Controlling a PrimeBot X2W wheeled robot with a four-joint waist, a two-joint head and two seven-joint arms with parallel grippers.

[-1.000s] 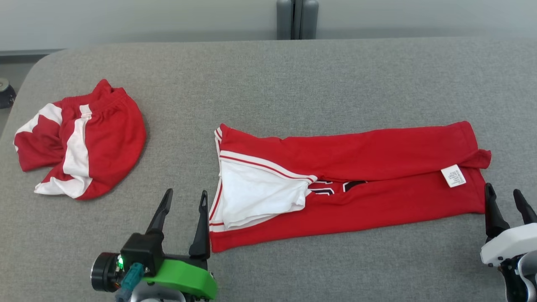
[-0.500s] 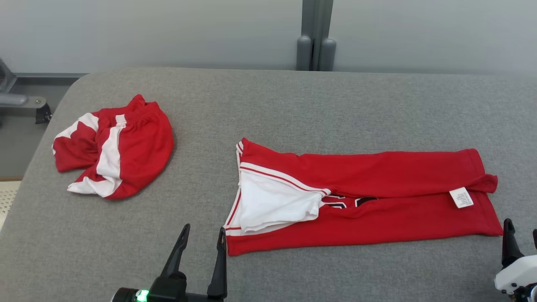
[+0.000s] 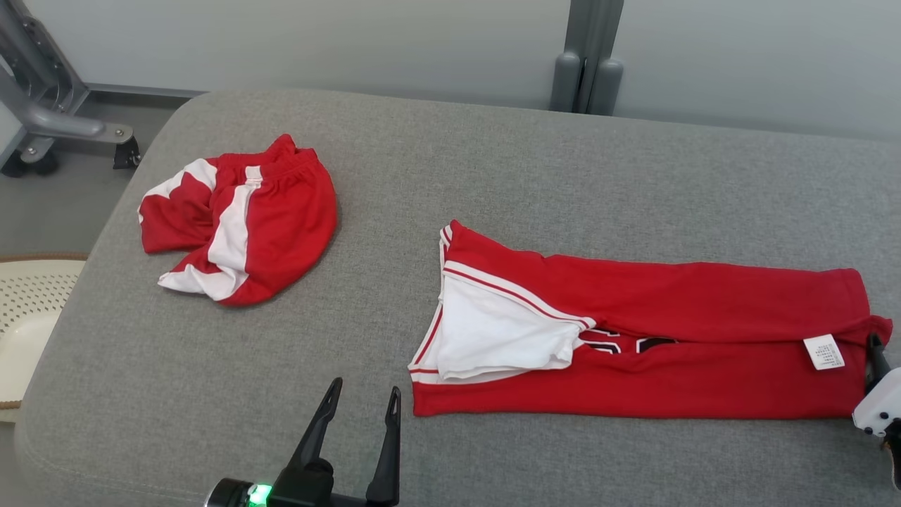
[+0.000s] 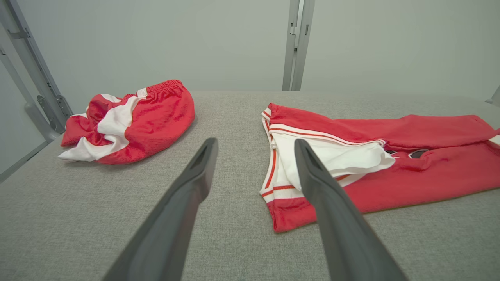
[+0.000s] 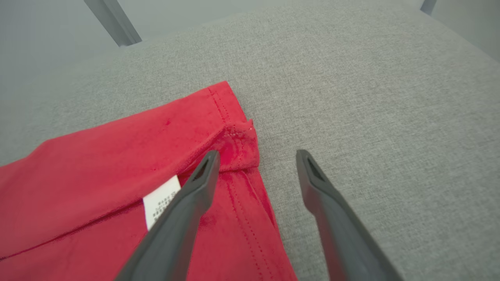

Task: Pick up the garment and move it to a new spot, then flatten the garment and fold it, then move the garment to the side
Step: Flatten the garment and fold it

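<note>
garment (image 3: 676,310): red jersey folded into a long strip, flat on the grey desk (image 3: 493,162), at 4 o'clock from desk centre, long axis 9-to-3; white inner panel (image 3: 493,334) with red-and-white trim at its 9 o'clock end; dark print partly visible at the middle seam; white label (image 3: 823,352) near its 3 o'clock end; right gripper (image 5: 258,154) at that end, fingers spread, nothing held; in the right wrist view one finger is over the hem corner by the label, the other over bare desk; contact with the cloth cannot tell; left gripper (image 3: 366,386) at 7 o'clock from the trimmed end, just beside it, fingers apart and empty, over bare desk; crumpled red-and-white shorts (image 3: 246,218) at 10 o'clock, well apart from garment; cream basket (image 3: 21,317) off the desk's 9 o'clock edge
</note>
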